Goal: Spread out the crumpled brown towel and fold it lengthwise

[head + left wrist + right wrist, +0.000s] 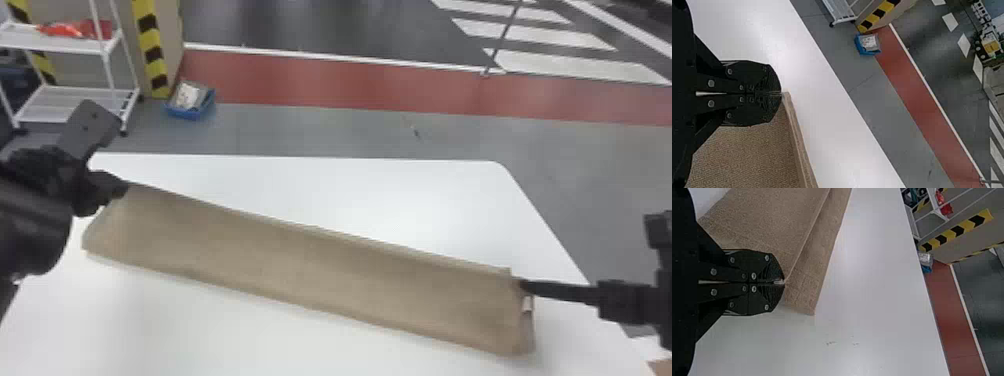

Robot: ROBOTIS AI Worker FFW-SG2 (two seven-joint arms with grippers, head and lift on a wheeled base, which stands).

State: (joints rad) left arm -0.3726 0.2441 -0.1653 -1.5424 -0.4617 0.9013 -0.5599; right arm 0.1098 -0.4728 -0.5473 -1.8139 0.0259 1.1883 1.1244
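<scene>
Stretching beyond your table is a grey floor (310,130), crossed by a red band (330,85). Your white table (320,182) lies in front of it, and on it you have the brown towel (310,270), laid out as a long, folded strip slanting from far left to near right. Its layers don't quite line up along the far edge, where a sliver of the lower one peeks out. At far left, past your table, a white shelf cart (60,46) stands on the floor. Your left gripper (127,188) is closed on the far corner of the towel's left end; your right gripper (522,284) pinches the towel's right end, by the far corner. To the right of the cart sits a blue bin (192,114), and a red-orange item (77,29) rests on the cart's upper shelf.
</scene>
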